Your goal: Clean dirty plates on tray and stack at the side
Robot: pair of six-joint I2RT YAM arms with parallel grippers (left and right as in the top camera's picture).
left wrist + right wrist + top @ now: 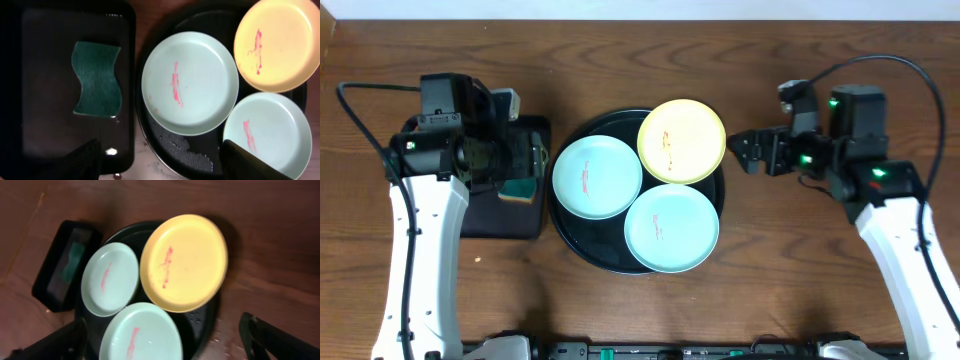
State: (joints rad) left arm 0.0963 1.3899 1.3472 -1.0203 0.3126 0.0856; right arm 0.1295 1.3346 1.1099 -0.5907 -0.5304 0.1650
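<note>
The round black tray [584,241] sits mid-table and holds all three plates. One mint-green plate [597,177] is at its left, the yellow plate [681,141] at the back right, and the second mint-green plate [671,228] at the front. Each has a reddish smear, clear in the left wrist view [175,85]. My left gripper [533,160] hovers open and empty above the rectangular tray, left of the round tray [165,167]. My right gripper [745,150] hangs open and empty just right of the yellow plate [165,345].
A smaller rectangular black tray [510,218] lies left of the round tray, with a green sponge [520,190] in it; the sponge shows in the left wrist view [97,80]. Brown wooden table [790,260] surrounds both trays.
</note>
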